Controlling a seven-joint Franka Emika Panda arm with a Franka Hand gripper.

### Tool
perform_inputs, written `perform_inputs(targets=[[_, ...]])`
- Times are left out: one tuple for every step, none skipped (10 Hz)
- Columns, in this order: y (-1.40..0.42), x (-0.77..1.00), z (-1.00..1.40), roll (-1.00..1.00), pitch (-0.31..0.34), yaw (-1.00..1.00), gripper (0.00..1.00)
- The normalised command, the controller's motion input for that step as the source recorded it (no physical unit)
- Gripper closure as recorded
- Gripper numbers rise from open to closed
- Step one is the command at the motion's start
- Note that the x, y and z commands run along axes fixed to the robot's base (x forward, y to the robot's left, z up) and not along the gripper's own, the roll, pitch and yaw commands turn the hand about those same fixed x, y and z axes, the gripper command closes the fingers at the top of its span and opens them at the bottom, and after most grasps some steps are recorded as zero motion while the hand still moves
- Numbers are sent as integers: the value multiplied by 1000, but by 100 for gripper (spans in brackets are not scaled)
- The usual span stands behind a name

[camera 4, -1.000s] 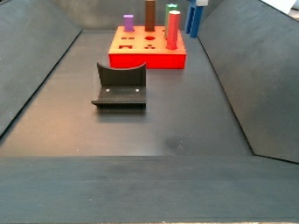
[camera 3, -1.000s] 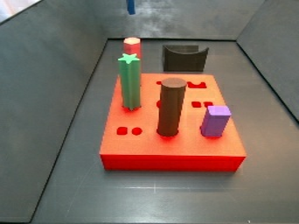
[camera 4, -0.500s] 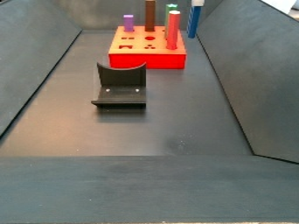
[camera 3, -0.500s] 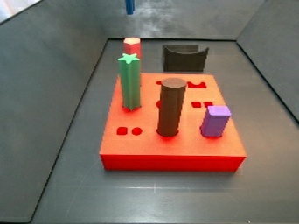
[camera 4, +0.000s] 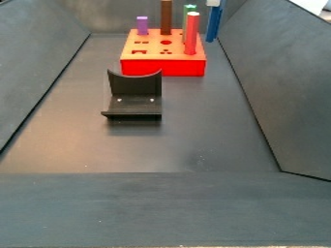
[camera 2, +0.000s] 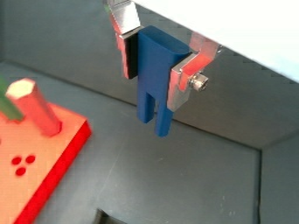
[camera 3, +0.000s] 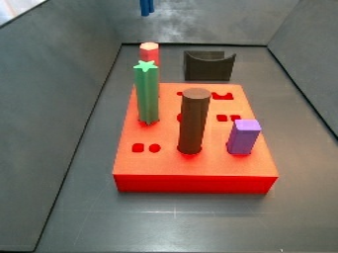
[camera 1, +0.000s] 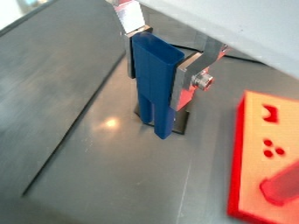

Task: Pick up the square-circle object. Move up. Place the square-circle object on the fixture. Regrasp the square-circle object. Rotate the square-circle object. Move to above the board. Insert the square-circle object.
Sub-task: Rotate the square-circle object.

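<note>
My gripper [camera 2: 156,63] has its plates clamped on the square-circle object [camera 2: 153,83], prongs pointing down, held in the air beyond the board's [camera 4: 165,64] far edge, clear of the floor.

**Gripper closed on the blue piece, held high**

In both wrist views the gripper [camera 1: 163,54] is clamped on the square-circle object [camera 1: 155,83], its two flat silver fingers [camera 2: 187,74] pressed against opposite faces of the upper body. The piece hangs upright between them, its narrower end pointing down, clear of the floor. In a side view the held piece shows only as a small blue sliver at the top edge [camera 3: 146,7]; the arm itself lies outside the frame.
</note>
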Motion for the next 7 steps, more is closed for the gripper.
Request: perform_inputs(targets=[[10, 5, 0, -69, 49, -1000, 100], [10, 6, 0, -86, 61, -1000, 100], [10, 7, 1, -105, 74, -1000, 100], [0, 0, 0, -35, 24, -1000, 100], [0, 2, 2, -38, 26, -1000, 100], [2, 2, 2, -41, 28, -1000, 100], [4, 1, 2, -44, 31, -1000, 100]])
